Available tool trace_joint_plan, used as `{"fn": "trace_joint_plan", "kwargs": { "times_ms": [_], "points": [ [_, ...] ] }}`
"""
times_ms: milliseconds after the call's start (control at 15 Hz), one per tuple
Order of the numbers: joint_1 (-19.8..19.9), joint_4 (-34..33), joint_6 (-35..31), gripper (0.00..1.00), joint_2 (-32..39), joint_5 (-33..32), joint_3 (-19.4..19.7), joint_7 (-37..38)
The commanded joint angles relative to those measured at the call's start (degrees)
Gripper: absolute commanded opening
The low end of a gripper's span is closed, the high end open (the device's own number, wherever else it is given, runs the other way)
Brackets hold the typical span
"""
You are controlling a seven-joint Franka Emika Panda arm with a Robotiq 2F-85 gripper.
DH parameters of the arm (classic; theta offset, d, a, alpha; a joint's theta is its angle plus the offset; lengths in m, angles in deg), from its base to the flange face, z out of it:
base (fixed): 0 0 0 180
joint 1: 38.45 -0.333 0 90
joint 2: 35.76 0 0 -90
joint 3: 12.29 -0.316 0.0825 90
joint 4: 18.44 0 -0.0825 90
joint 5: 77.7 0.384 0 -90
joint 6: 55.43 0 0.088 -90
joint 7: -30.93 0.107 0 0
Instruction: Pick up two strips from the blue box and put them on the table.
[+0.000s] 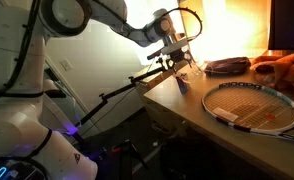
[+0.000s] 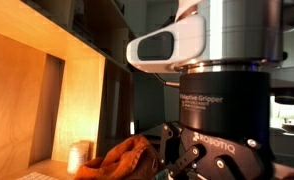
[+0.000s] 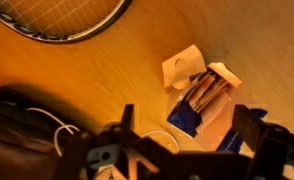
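Note:
The blue box point(image 3: 190, 118) lies open on the light wooden table point(image 3: 107, 70), with several tan strips point(image 3: 207, 92) showing in it and a pale flap point(image 3: 180, 68) folded back. In the wrist view my gripper point(image 3: 187, 130) is open, its two dark fingers standing left and right of the box and above it, holding nothing. In an exterior view the gripper point(image 1: 174, 55) hangs over the table's near corner, just above the small box point(image 1: 183, 80). In the close exterior view the gripper body point(image 2: 212, 120) fills the right half of the frame and hides the box.
A tennis racket point(image 1: 255, 106) lies on the table; its head also shows in the wrist view point(image 3: 57, 20). A dark flat pouch point(image 1: 227, 66) with a white cord point(image 3: 62, 128) lies near the box. An orange cloth point(image 1: 283, 68) lies at the back.

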Motion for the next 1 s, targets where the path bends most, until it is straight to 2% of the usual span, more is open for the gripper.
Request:
{"fn": "trace_joint_plan", "kwargs": {
  "times_ms": [0, 933],
  "points": [
    [-1.0, -2.2, 3.4, 1.00, 0.7, -0.7, 0.5, 1.0],
    [-1.2, -3.9, 6.3, 1.00, 2.0, -0.7, 0.1, -0.4]
  ]
}}
